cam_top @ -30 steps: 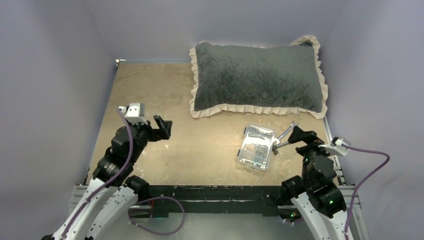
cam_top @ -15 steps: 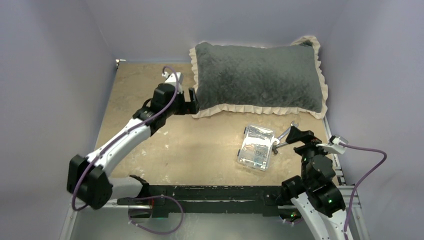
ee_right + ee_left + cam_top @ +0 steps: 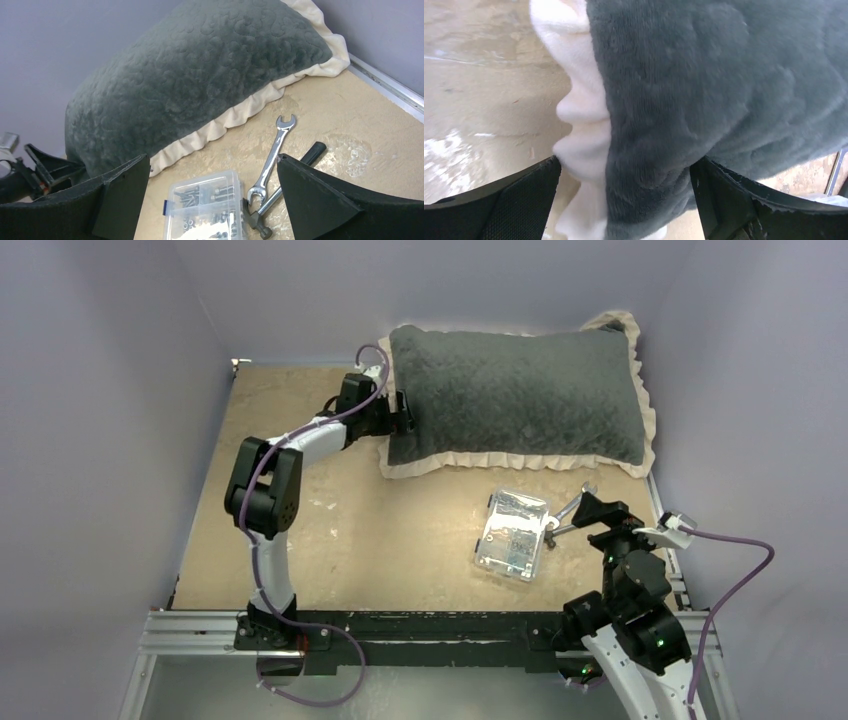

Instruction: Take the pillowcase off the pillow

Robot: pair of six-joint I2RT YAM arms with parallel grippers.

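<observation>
left jaws spread astride pillowcase (image 3: 515, 390) edge | right jaws spread, empty | screw box (image 3: 513, 534), wrench (image 3: 270, 156) near right jaws

Pale lavender walls (image 3: 100, 390) close in around my mottled tan table (image 3: 400, 530), a metal rail (image 3: 200, 620) along its near edge.
</observation>
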